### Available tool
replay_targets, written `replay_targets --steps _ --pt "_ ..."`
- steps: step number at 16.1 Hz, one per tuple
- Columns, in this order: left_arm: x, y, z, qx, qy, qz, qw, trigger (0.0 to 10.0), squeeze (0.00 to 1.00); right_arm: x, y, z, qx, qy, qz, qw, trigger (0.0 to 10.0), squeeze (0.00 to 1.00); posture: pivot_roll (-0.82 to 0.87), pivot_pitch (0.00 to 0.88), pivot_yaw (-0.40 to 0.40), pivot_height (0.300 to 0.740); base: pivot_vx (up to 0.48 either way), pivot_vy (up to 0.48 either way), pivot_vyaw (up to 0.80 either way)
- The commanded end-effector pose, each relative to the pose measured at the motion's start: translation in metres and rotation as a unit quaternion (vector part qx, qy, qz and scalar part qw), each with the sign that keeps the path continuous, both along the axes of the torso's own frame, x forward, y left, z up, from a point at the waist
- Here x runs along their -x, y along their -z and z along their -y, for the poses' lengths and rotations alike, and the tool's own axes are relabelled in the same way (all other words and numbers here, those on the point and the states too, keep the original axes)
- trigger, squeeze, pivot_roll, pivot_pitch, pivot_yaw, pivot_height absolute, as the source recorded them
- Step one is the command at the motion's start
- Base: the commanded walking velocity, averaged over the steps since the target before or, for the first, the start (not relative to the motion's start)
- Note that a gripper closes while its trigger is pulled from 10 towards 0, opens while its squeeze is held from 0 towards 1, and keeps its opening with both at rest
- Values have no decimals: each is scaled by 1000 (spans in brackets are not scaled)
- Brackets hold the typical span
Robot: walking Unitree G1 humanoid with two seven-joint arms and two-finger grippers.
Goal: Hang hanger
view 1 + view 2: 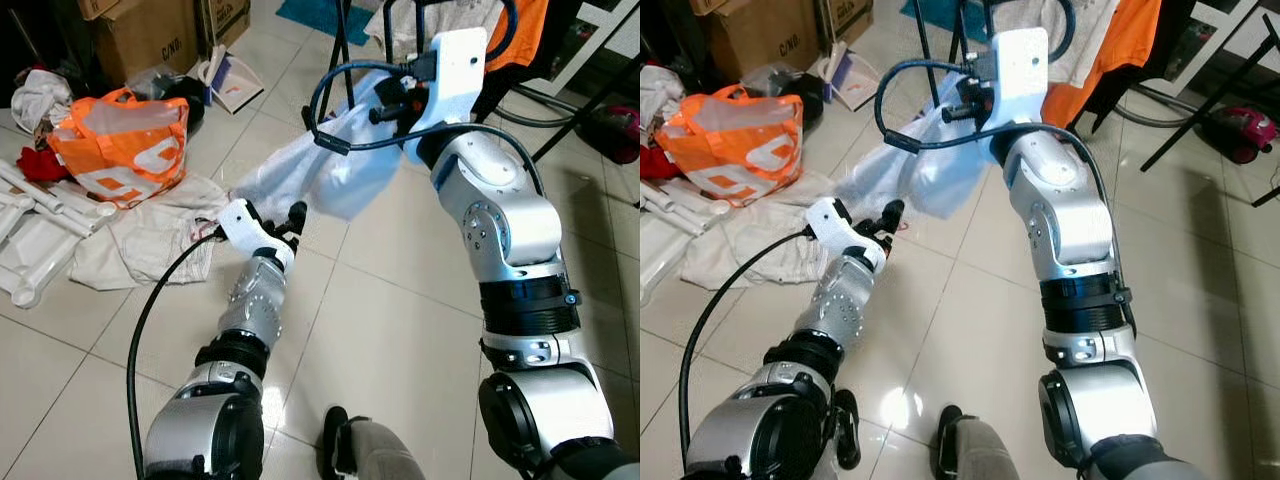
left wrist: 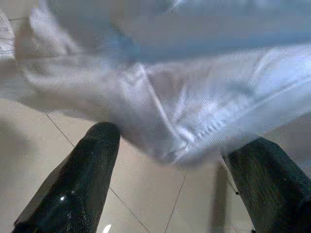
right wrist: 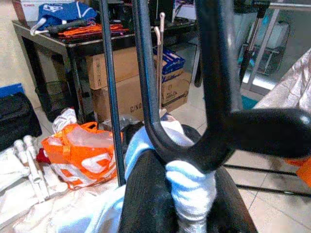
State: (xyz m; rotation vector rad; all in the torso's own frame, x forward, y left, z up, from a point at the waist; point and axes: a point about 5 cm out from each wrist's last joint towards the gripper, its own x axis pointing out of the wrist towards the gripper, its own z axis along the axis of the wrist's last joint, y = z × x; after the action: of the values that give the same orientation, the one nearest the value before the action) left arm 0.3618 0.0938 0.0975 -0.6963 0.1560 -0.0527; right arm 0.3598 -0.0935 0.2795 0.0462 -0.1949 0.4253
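Nearest my head camera, at the lower edge, sits a grey rounded foot or shoe (image 1: 375, 450) on the glossy beige tiled floor (image 1: 400, 300). From there my two silver arms reach forward.

My left gripper (image 2: 170, 174) is held low over the tiles, its two black fingers (image 2: 82, 179) spread apart and released, with the lower hem of a pale blue-white fabric garment (image 1: 320, 170) hanging just in front of them; whether the cloth touches either finger I cannot tell.

My right gripper (image 3: 180, 194) is raised higher, near the dark metal legs of a drying rack (image 1: 345, 40). Its fingers are clenched on the upper part of the same garment, bunched white-blue between them, together with a black plastic hanger (image 3: 218, 131) whose curved neck and arm rise from the grasp. The hanger is therefore in my right gripper, off the floor, close beside thin upright black rack poles (image 3: 109, 87); it is not hooked on anything I can see.

To the left on the floor lie an orange-and-white plastic shopping bag (image 1: 125, 140), a crumpled off-white cloth (image 1: 150, 240) beside it, white plastic tubes (image 1: 30, 230) and brown cardboard boxes (image 1: 150, 35). An orange garment (image 1: 1090, 60) hangs on the rack behind my right arm.
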Motion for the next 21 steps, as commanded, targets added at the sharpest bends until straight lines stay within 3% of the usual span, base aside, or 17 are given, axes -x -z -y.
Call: replay_targets --steps 1,13,21 --pt "1 -2 18 16 20 0 1000 10000 0 2 -5 6 -5 8 8 1000 0 0 -171 231 -179 740 0 0 0" --pt "-6 -9 -4 2 -13 18 1000 10000 0 5 -9 8 -5 7 16 1000 0 0 -174 230 -169 740 0 0 0" --pt "-9 -20 -2 1 -6 44 999 10000 0 7 -4 7 1 6 13 1000 0 0 -167 227 -156 740 0 0 0"
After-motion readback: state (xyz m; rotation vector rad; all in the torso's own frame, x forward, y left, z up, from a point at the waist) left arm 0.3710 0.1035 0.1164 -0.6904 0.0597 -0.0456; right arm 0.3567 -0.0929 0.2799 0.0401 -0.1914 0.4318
